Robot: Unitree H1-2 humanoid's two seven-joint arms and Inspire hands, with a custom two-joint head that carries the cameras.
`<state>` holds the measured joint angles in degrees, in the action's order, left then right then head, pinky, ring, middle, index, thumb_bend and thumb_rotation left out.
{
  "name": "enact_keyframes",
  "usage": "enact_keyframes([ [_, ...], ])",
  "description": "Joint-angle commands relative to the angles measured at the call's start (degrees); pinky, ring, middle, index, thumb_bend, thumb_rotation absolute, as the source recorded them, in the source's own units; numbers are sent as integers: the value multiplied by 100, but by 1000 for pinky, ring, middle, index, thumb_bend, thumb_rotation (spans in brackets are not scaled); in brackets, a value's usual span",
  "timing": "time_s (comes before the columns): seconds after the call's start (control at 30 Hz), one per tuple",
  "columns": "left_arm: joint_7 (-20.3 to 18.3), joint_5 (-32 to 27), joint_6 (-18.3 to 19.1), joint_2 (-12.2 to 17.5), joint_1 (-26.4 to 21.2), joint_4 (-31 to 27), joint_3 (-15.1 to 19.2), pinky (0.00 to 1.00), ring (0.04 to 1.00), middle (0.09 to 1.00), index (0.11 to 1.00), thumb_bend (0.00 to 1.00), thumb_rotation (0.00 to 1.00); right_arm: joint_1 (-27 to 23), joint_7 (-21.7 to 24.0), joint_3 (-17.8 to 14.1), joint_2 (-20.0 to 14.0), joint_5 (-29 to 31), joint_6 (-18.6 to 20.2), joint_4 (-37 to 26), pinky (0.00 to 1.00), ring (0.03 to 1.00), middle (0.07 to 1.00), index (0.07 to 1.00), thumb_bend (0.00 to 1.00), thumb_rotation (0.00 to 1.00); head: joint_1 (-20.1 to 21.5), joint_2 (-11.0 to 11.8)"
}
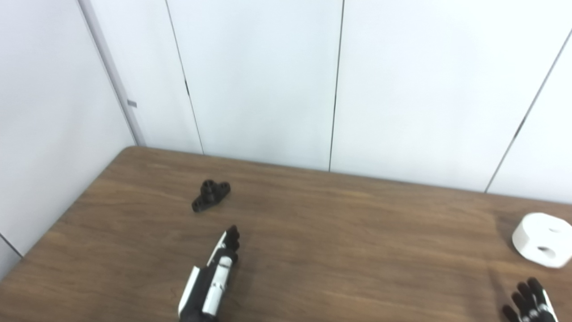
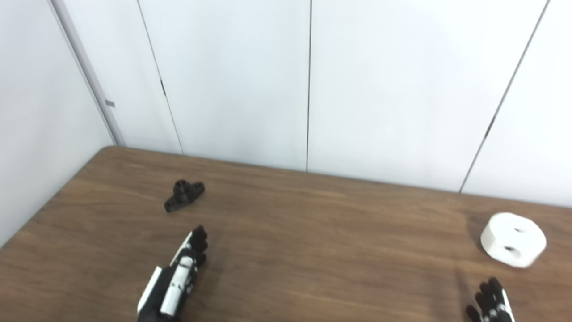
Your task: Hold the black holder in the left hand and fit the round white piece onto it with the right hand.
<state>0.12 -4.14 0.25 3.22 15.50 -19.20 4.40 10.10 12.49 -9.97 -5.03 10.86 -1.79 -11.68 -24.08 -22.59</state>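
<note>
The black holder (image 1: 211, 195) lies on the wooden table (image 1: 339, 232), toward the far left; it also shows in the right eye view (image 2: 183, 195). The round white piece (image 1: 541, 239), with two holes in it, sits near the table's right side. My left hand (image 1: 213, 277) reaches in from the bottom, fingers stretched out and empty, a short way in front of the holder. My right hand (image 1: 532, 304) shows only its fingers at the bottom right, spread and empty, just in front of the white piece.
A white panelled wall (image 1: 268, 80) runs along the table's far edge and left side. The table's left edge slants down toward the bottom left corner.
</note>
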Motion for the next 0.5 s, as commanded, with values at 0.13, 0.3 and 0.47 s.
enact_keyframes([
  [0.13,15,176,-415,-175,933,-2,-117,995,996,979,986,211,793,336,69,-34,-216,96,-297,241,1000,1000,1000,1000,623,1000,40,-16],
  [0.3,22,127,-438,-194,922,21,-100,1000,1000,978,986,222,746,343,46,-30,-220,71,-267,247,1000,1000,1000,1000,638,1000,131,-23],
  [0.47,89,411,-344,-142,892,-25,-94,996,1000,973,985,327,575,317,52,-13,-213,50,-356,345,1000,1000,1000,1000,644,1000,222,-51],
])
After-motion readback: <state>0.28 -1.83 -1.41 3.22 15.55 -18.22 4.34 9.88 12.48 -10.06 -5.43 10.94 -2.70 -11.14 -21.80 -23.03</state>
